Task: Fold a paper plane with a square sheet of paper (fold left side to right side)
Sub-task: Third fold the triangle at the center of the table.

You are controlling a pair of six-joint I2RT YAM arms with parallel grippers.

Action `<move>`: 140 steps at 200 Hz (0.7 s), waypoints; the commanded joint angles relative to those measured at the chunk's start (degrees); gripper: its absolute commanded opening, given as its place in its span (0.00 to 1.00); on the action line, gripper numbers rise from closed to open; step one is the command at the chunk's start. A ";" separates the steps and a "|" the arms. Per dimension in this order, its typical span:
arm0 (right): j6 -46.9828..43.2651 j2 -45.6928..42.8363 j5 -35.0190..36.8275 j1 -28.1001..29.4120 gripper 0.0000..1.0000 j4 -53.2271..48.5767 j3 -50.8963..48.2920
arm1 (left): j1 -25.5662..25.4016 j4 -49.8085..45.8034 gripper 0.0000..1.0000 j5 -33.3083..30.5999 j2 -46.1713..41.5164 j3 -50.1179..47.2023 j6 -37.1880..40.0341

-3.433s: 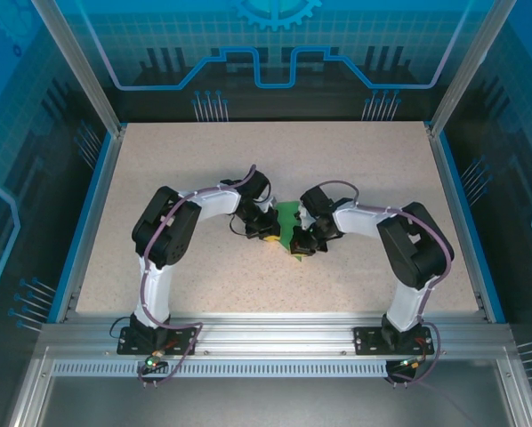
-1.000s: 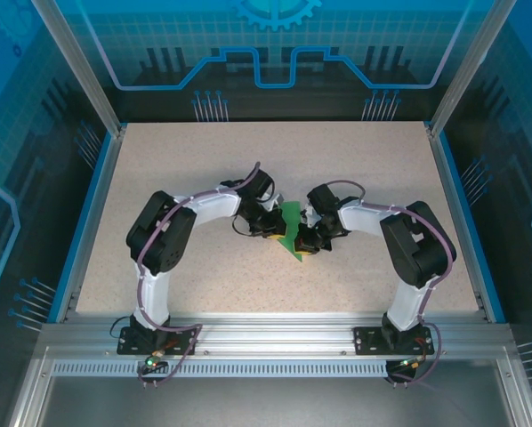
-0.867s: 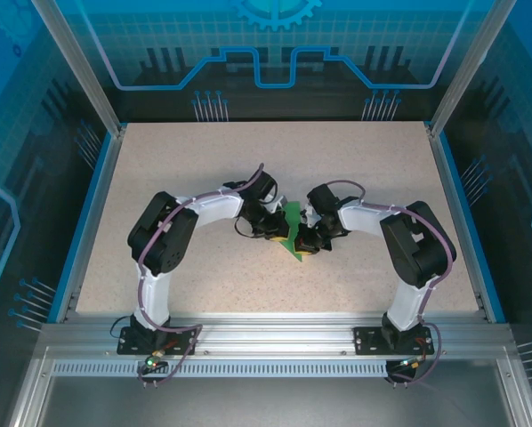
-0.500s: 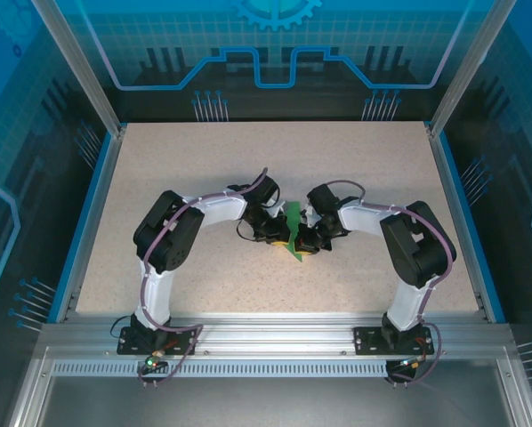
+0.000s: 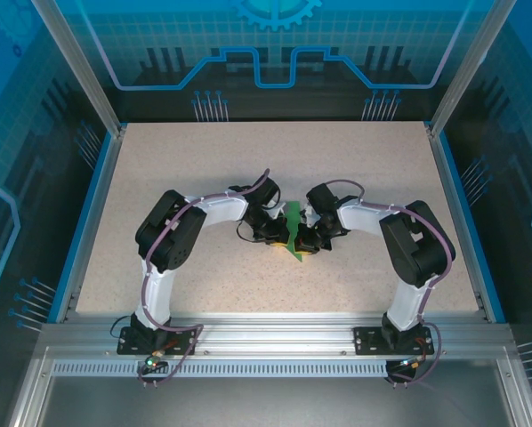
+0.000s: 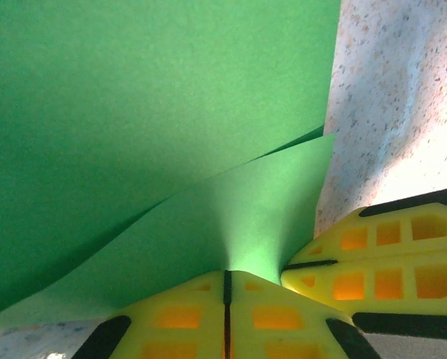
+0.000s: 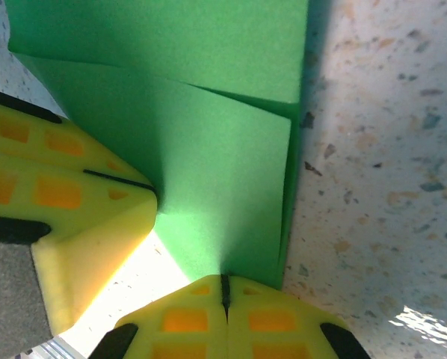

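So the biggest thing here is the speckled beige table (image 5: 248,160), boxed in by blue edging and an aluminium frame. The left arm (image 5: 173,236) and right arm (image 5: 413,245) are bolted at the near edge. Both bend inward, so their wrists meet around the middle of the table, a bit toward the near side.

The green paper (image 5: 291,233) sits right between those two wrists. From above it's a narrow sliver, running from far to near and ending in a point at the near end. It looks mostly flat on the table, with a folded flap raised at the grippers (can't tell whether that near point touches the table). The wrist cameras show more than one layer of it. One flap lies over another, with a slanted edge crossing the sheet and a straight outer edge running alongside the bare tabletop.

The left gripper (image 6: 226,278) comes at it from the left. Its yellow fingers are pressed tight together, with just a thin dark seam between them, and the paper fans out straight from the tips, so it's pinching the sheet. The right gripper (image 7: 224,283) is doing the same thing from the right, with its fingers squeezed together on the paper's edge. Each wrist camera catches the other gripper's yellow fingers just beside its own, so the two pinch points are very near each other on the same part of the sheet.
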 commanded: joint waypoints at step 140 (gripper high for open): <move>-1.21 2.91 7.06 0.06 0.00 -8.02 -1.79 | 7.78 -1.94 0.07 -9.80 -0.98 -0.37 5.57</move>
